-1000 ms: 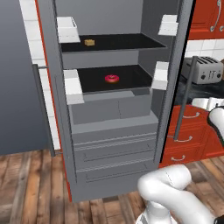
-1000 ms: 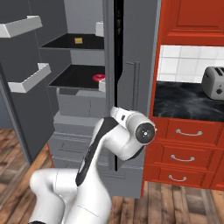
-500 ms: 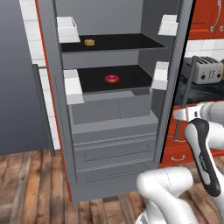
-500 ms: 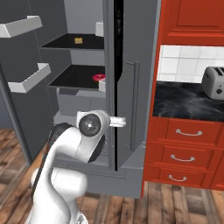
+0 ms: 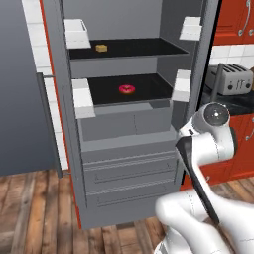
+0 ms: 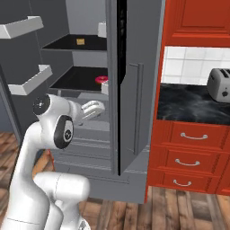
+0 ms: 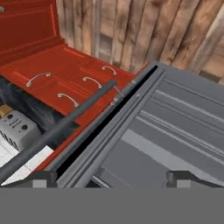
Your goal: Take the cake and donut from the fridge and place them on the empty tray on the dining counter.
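Observation:
The fridge (image 5: 130,149) stands with both doors open. On its upper black shelf sits the small yellow-tan cake (image 5: 101,48), also seen as a tiny cake (image 6: 80,41) from the right. One shelf below lies the pink donut (image 5: 127,89), and the donut (image 6: 101,79) shows again beside the right door's edge. My gripper (image 6: 96,108) hangs in front of the fridge's lower part, below the donut shelf and apart from both pastries. In the hand view my gripper (image 7: 111,178) is open with nothing between its fingertips (image 7: 43,177). It faces the right door and its long handle (image 7: 65,127). The tray and the dining counter are out of view.
The open right door (image 6: 134,90) stands edge-on between my hand and the red cabinets (image 6: 193,152). A toaster (image 6: 220,85) sits on the black counter to the right. White door bins (image 5: 82,96) flank the shelves. Two grey drawers (image 5: 131,171) lie below, over a wooden floor.
The arm has swung from the right side by the red cabinets round to the front of the fridge, and its elbow has risen. The jaws have spread a little wider. Cake and donut have not moved.

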